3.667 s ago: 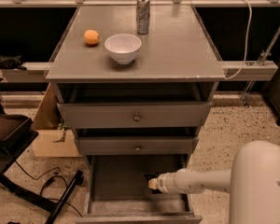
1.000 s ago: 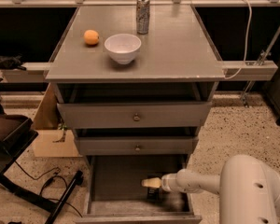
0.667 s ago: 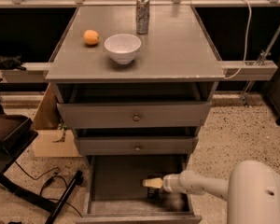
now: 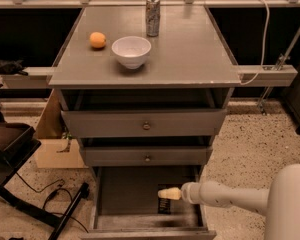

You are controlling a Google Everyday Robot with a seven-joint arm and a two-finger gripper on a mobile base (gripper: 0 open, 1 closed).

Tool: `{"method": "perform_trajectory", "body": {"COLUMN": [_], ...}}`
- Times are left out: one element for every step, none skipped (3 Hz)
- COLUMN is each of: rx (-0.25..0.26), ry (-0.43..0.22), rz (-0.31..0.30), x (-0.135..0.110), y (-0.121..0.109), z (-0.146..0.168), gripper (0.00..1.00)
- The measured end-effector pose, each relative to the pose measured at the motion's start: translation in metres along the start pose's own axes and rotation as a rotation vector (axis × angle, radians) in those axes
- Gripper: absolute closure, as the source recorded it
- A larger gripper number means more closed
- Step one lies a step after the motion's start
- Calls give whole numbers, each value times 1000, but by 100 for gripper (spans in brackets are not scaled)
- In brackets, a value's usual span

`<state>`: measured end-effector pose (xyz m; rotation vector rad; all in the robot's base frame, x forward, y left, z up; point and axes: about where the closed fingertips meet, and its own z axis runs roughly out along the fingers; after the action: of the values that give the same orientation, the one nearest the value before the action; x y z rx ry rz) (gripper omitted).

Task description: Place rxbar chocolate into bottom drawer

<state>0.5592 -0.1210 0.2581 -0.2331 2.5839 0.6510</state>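
Observation:
The bottom drawer (image 4: 125,194) is pulled open below two shut drawers with round knobs. My gripper (image 4: 166,193) reaches in from the right, its pale tip over the drawer's right middle. A small dark flat bar, the rxbar chocolate (image 4: 164,205), lies on the drawer floor just below the gripper tip, partly hidden by it. I cannot tell if the gripper touches it.
On the cabinet top (image 4: 190,49) stand a white bowl (image 4: 131,51), an orange (image 4: 97,39) and a silver can (image 4: 152,9). A cardboard box (image 4: 52,144) and a black chair base (image 4: 20,174) are on the floor to the left. My white arm (image 4: 240,199) comes in from the lower right.
The gripper moved a little left and deeper over the drawer between 3.7 s ago and 1.0 s ago, and is moving now.

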Motion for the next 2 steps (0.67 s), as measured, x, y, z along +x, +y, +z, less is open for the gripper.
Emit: {"method": "perform_trajectory", "body": {"rx": [102,202], "ry": [-4,-73], "rz": [-70,-122], "x": [-26,-73], "y": [19,41], "z": [-61,-103], "gripper": [0,0]}}
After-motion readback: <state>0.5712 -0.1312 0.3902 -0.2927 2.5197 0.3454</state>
